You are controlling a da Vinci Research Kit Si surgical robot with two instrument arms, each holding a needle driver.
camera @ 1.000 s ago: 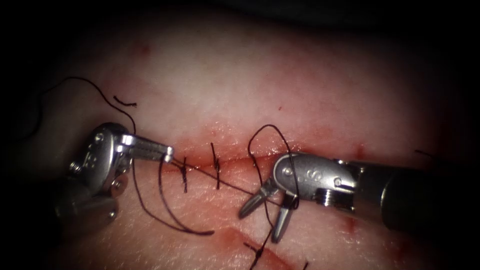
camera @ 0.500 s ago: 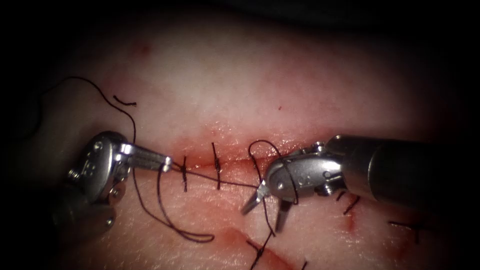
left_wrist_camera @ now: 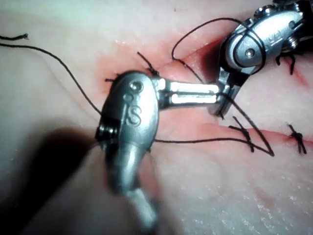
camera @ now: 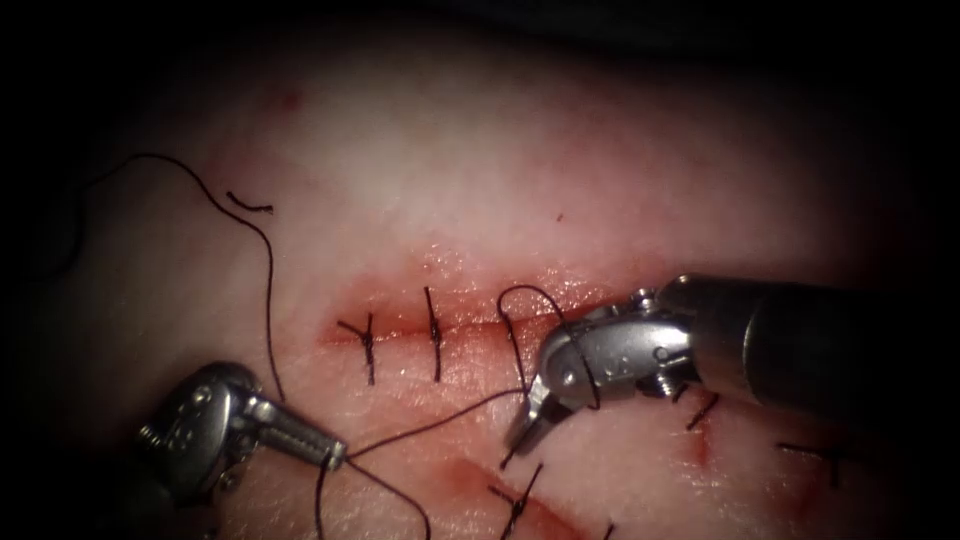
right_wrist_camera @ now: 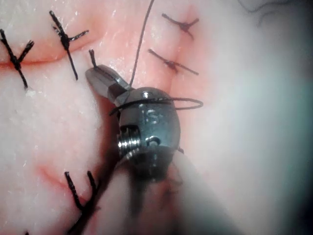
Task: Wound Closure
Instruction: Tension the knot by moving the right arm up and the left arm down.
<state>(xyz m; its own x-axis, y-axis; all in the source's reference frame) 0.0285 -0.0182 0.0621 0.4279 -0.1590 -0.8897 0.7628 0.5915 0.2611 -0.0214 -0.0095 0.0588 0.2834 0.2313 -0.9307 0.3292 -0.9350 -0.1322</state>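
Dark thread [camera: 430,425] runs taut from the left tool [camera: 335,457] across the tissue [camera: 480,180] to the right tool [camera: 525,425]. Left tool sits below the cut [camera: 460,328] toward its left end, jaws pressed together on the thread at their tip; from that grip 1 strand drops away and another rises in a long curve over the tissue at the left. Since 1 second ago this tool has moved down and away from the cut, drawing the strand with it. Right tool lies below the cut near its middle, a loop of thread wrapped around its wrist, jaws closed on a short thread end just below the third stitch; they stood spread 1 second ago. 2 finished stitches [camera: 435,345] cross the cut to the left of that loop, and more stitches [camera: 518,503] cross a second cut lower down. Red fluid [camera: 450,300] lines the cut's edges. A cut end of thread [camera: 250,203] lies loose at upper left. Needle: cannot tell where it is.
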